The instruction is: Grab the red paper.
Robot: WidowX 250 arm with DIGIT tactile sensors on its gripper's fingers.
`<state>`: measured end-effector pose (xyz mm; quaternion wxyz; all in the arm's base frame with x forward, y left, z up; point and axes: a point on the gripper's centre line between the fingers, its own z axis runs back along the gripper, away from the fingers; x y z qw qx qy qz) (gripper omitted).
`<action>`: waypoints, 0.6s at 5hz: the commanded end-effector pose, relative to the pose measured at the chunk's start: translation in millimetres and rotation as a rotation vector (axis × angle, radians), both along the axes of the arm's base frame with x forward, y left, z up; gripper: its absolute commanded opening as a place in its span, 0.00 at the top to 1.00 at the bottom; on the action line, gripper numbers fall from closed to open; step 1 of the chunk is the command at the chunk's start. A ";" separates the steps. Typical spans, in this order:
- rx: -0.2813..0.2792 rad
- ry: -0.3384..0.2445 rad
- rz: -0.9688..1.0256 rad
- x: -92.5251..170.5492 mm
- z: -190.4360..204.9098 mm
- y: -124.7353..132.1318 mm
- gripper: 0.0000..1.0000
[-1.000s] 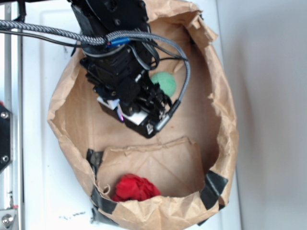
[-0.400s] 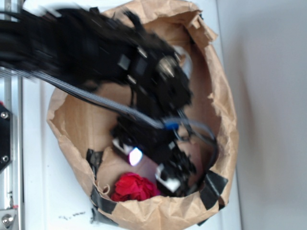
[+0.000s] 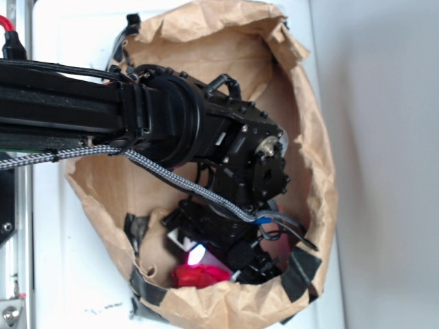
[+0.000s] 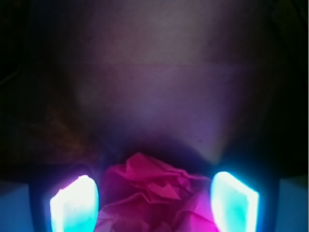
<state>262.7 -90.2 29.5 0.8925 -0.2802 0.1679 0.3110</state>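
The red paper (image 3: 195, 276) lies at the near end of the brown paper bag (image 3: 319, 164), half hidden under my arm. In the wrist view the red paper (image 4: 154, 193) is a crumpled wad sitting between the two glowing fingers (image 4: 75, 205), which stand wide apart on either side of it. The gripper (image 4: 154, 203) is open, low over the wad, which fills the space between the fingers. From the exterior view the gripper (image 3: 226, 264) is largely visible below the wrist. The green ball is hidden behind the arm.
The bag's crumpled walls ring the gripper closely, with black tape patches (image 3: 302, 271) on the near rim. A white surface (image 3: 55, 274) lies under the bag and a metal rail (image 3: 10, 301) runs down the left edge.
The arm has swung from the middle of the bag near the green ball down to the near end. It now sits over the red paper with the fingers on either side of it.
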 end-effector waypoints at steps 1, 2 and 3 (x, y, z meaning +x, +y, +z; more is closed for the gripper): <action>-0.013 -0.048 -0.011 -28.8 12.8 0.1 1.00; -0.007 -0.099 0.009 -24.5 23.5 14.0 1.00; 0.058 -0.215 0.137 -16.6 57.9 51.7 1.00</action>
